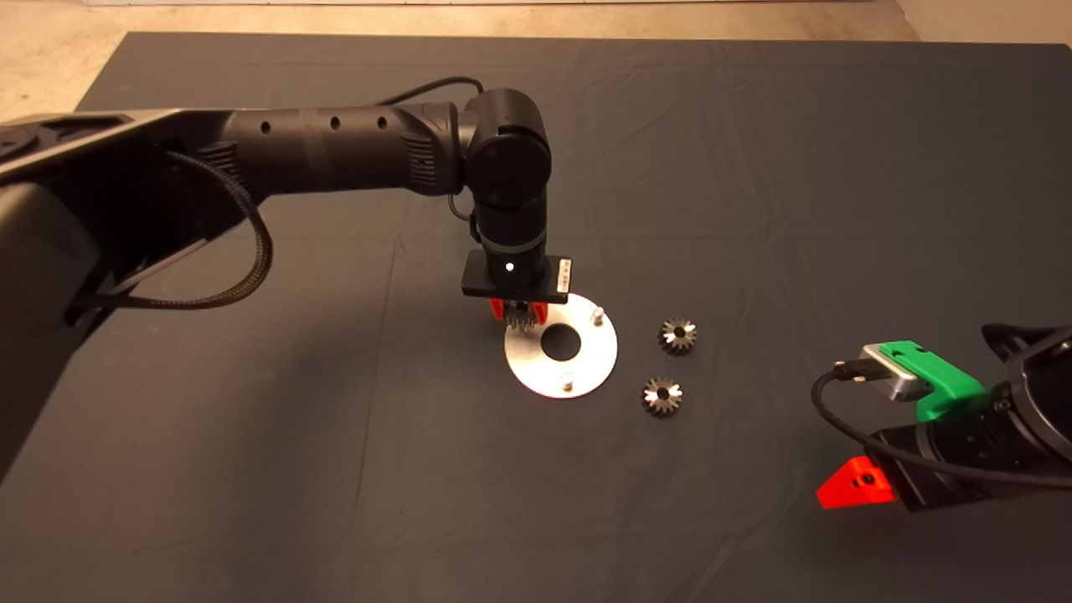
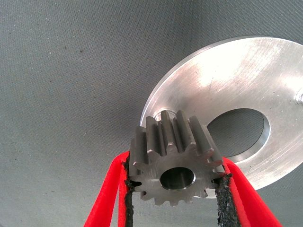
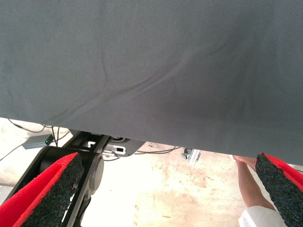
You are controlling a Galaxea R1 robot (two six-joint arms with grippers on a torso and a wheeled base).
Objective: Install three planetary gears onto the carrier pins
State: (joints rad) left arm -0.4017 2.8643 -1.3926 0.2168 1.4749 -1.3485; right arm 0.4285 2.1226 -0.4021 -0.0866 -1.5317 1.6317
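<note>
Your left claw (image 2: 176,189) is gripping one small dark steel toothed gear (image 2: 174,158) over the flat round silver disc's (image 1: 588,364) left edge. Two more gears (image 1: 677,336) (image 1: 662,395) are lying on the desk's dark mat (image 1: 335,469) just right of the disc. Your right claw (image 3: 168,189) is waiting spread wide at lower right.

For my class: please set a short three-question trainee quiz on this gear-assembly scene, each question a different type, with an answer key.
1. True or false: the left gripper holds a planetary gear above the silver disc.
2. How many gears lie loose on the mat? A) one B) two C) three
3. Fill in: the right gripper, parked at the mat's lower right edge, is ____.

Key: 1 true. 2 B: one gear, another. 3 open.
</note>
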